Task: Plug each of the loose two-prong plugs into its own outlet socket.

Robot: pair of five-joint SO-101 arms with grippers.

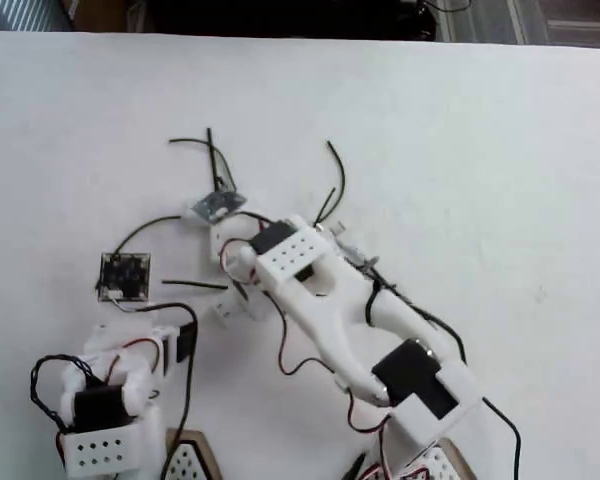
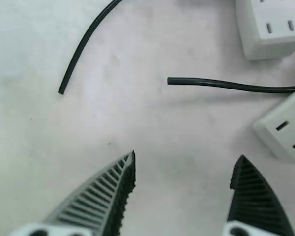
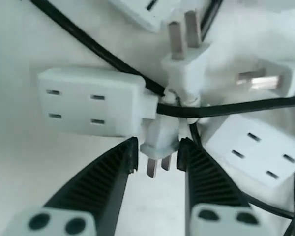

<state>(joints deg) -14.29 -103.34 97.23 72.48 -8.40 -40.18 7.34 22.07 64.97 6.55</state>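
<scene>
Right claw point(image 3: 157, 150) pinches a white plug point(image 3: 160, 135), just beside an outlet socket point(image 3: 88, 101), left of centre in the high view. Left claw point(image 2: 184, 164) hangs spread over bare desk point(image 2: 39, 123). Likely trouble: the black cord point(image 3: 226, 108) lying across the plug could snag and twist it loose

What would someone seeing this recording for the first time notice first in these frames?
The tangle in the middle of the table: white outlet blocks, loose plugs and black cords heaped together. The right gripper is shut on one white two-prong plug, its prongs facing the wrist camera, right beside a double outlet block. The left gripper hangs open over bare table at the heap's edge.
</scene>
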